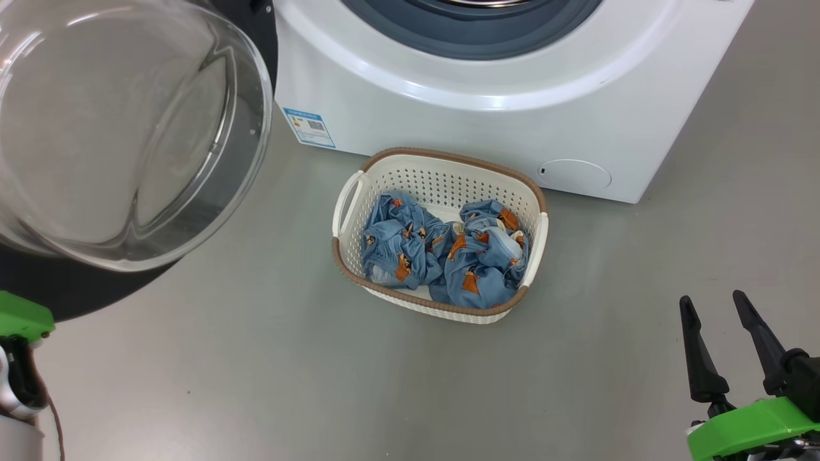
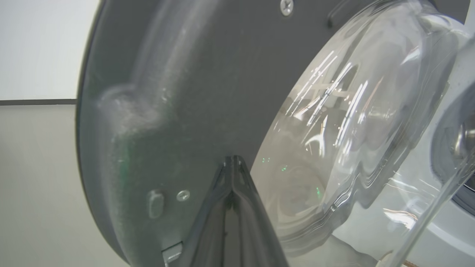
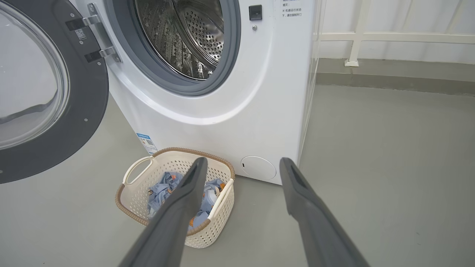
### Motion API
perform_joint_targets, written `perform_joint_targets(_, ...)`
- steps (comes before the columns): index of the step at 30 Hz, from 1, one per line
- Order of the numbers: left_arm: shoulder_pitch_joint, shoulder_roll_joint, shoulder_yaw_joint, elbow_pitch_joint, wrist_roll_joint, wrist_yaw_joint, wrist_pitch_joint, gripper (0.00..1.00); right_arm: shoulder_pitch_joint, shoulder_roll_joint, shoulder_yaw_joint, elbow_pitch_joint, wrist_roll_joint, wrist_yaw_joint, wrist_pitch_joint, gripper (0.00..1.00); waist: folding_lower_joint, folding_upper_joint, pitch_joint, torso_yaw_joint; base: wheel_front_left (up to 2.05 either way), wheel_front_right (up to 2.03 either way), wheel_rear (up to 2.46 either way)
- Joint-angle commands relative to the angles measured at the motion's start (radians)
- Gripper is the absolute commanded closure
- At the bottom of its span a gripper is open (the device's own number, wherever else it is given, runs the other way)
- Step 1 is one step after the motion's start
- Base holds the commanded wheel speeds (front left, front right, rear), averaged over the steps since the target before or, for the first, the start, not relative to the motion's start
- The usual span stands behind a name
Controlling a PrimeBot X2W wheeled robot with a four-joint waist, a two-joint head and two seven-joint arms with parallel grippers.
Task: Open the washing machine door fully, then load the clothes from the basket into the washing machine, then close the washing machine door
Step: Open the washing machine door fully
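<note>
The washing machine [image 1: 448,115] stands with its drum [image 3: 185,37] exposed. Its door [image 3: 89,111] is swung out to the left, and the clear glass bowl [image 1: 122,128] bulges toward me. My left gripper [image 2: 233,159] is shut with nothing in it, its tips close against the door's dark inner face [image 2: 178,92]. The basket [image 1: 442,176] sits on the floor before the machine, holding light blue clothes [image 1: 442,250] with orange-brown prints. My right gripper [image 1: 712,299] is open and empty, low and to the right of the basket; in the right wrist view this gripper [image 3: 243,163] points toward the machine's lower front.
Grey floor [image 1: 256,358] spreads around the basket. A blue sticker [image 1: 309,127] and a round flap [image 1: 574,174] mark the machine's lower front. A white railing [image 3: 393,37] and a raised kerb run behind the machine's right side.
</note>
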Motion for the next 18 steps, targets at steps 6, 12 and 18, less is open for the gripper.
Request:
perform_joint_targets(6,-0.03,0.035,0.109,0.003,0.072,-0.026,-0.008,1.0,-0.032,-0.005,0.037,-0.016,0.007,0.009,-0.003,0.0,0.0,-0.0001,-0.011,-0.006,0.0,0.0,0.0)
perform_joint_targets(12,0.043,-0.006,0.172,-0.072,0.139,-0.037,-0.008,1.0,-0.025,0.002,0.039,-0.003,0.009,0.009,-0.013,0.0,0.0,-0.0001,-0.035,-0.013,0.0,0.0,0.0)
perform_joint_targets(18,0.149,-0.064,0.21,-0.209,0.207,-0.042,-0.008,1.0,-0.015,0.011,0.037,0.009,0.011,0.009,-0.023,0.0,0.0,-0.0001,-0.062,-0.018,0.0,0.0,0.0)
